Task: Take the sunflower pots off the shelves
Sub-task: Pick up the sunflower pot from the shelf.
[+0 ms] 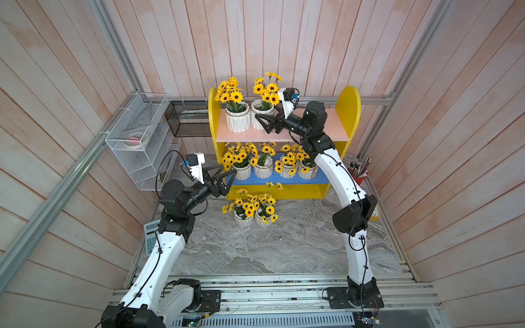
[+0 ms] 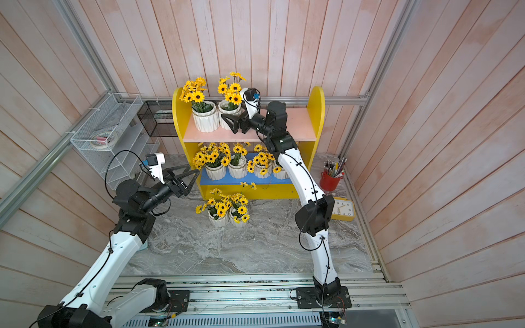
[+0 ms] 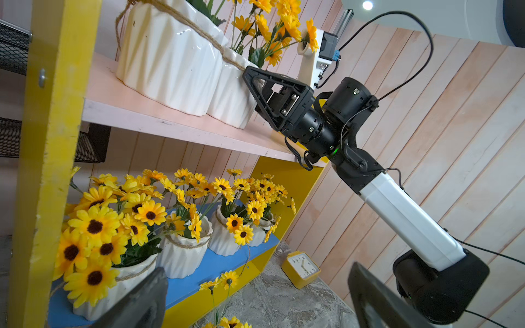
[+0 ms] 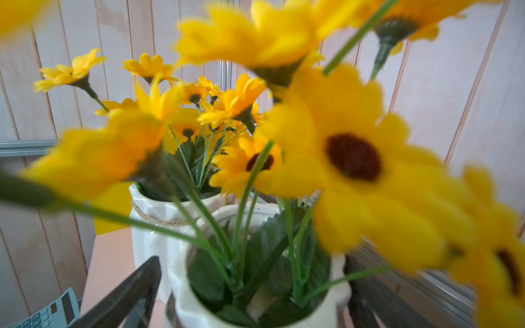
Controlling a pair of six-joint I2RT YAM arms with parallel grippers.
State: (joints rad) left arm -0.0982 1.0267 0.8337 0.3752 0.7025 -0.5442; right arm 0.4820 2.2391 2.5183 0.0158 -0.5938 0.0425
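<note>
I have the shelf [image 1: 348, 108] at 12 o'clock on the table [image 1: 284, 244]. On its pink board [image 1: 326, 125] stand a left pot [image 1: 238, 120] and a right pot [image 1: 258, 109]. The right gripper [image 1: 264, 120] reaches in from 3 o'clock with its jaws spread wide on either side of the right pot. I cannot tell whether they touch it.

Four pots [image 1: 262, 170] line the blue board [image 1: 321, 177]. Two pots [image 1: 243, 220] sit side by side on the table, just in front of the shelf.

The left gripper [image 1: 229, 169] hovers at 9 o'clock of the blue board, with its jaws wide and nothing in them.
</note>
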